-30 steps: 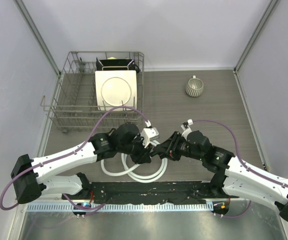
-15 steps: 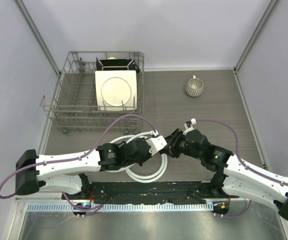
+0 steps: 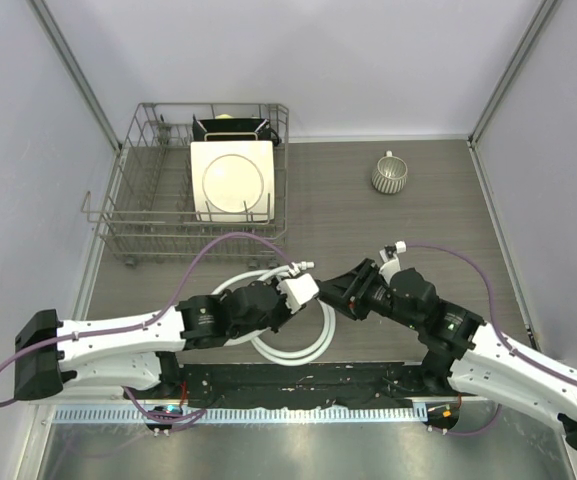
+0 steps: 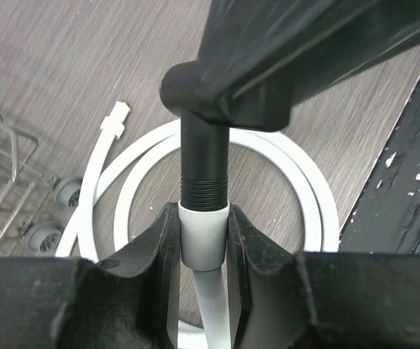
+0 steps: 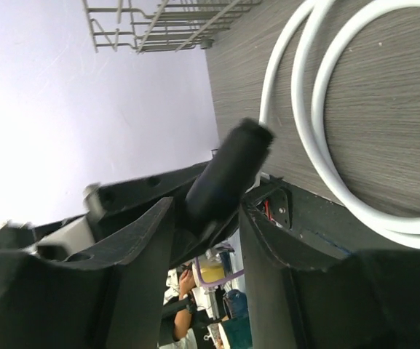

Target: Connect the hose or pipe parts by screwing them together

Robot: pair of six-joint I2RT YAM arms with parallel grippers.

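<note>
From above, the two arms meet over the middle of the grey wood-grain table. The left gripper and right gripper are tip to tip, well above the coiled white hose, which lies on the table near the front edge. What sits between the tips is too small to make out here. A wire dish rack stands at the back left with a square white plate in it, and a ribbed mug sits well apart at the back right.

The left wrist view shows the left gripper's fingers nearly closed and pressed on both sides of a white end connector, which stands upright between them. The threaded stem of a black fitting enters the top of that connector, some thread showing above the rim. A dark finger of the right gripper covers the fitting's head. Behind, the hose loops rest on the table, and a second end connector lies free near the rack's wheels.

In the right wrist view the black fitting passes tilted between the right gripper's part-open jaws. It is close against one finger – whether they actually pinch it I cannot tell.
</note>
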